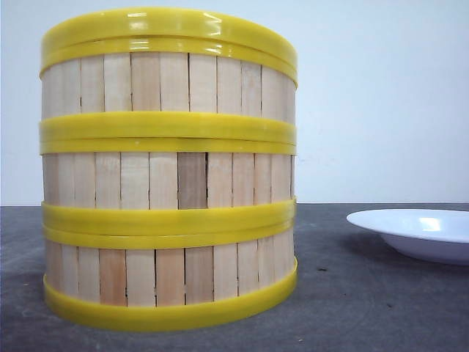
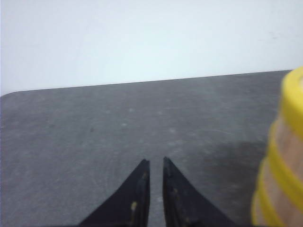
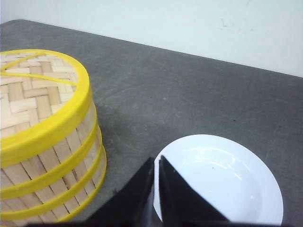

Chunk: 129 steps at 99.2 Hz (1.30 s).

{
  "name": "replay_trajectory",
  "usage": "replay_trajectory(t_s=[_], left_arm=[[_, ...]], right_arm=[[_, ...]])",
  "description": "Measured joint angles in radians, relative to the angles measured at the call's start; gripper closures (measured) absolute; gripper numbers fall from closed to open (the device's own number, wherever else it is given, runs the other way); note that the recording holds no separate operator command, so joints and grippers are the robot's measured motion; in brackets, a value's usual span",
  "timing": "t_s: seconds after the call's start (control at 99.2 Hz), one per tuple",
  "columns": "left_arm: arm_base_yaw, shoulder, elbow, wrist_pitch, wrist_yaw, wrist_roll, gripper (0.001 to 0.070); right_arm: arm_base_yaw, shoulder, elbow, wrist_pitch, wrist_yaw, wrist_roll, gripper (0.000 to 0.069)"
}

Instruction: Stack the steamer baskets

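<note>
- Steamer baskets (image 1: pixel 168 169): three round baskets stand one on top of another in a single upright column on the dark grey bench (image 1: pixel 366 308). Each has a wall of vertical pale wood slats and thick yellow rims; where two baskets meet, the rims lie flush against each other.
- Top of the column: in the right wrist view, the uppermost surface shows a woven, herringbone pattern inside a yellow rim, with thin yellow strips crossing it; whether this is a lid or a basket floor cannot be told.
- Left hand (image 2: pixel 156 163): two dark fingers nearly closed, a narrow gap between the tips, nothing held. It hovers over bare bench. The column of baskets stands off to its side, apart from the fingers, seen only at the picture's edge.
- Right hand (image 3: pixel 156 161): fingers likewise drawn almost together, a thin slit between them, empty. It hangs above the near rim of a white plate (image 3: pixel 222 179).
- Plate relative to the right hand: directly beneath and just ahead of the fingertips; the baskets stand near the hand's other side, not touching it.
- Plate and baskets: apart on the bench, with bare surface between them.
- Background: a plain pale wall (image 1: pixel 381 95) behind the bench.
</note>
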Motion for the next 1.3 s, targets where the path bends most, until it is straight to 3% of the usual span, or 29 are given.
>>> replay_trajectory(t_s=[0.494, 1.301], left_arm=[[0.026, -0.099, -0.217, 0.036, 0.000, -0.001, 0.0687], [0.026, -0.100, -0.225, 0.053, 0.000, 0.000, 0.0687]], right_arm=[[0.000, 0.000, 0.000, 0.000, 0.000, 0.000, 0.0681], [0.001, 0.000, 0.000, 0.000, 0.000, 0.000, 0.0681]])
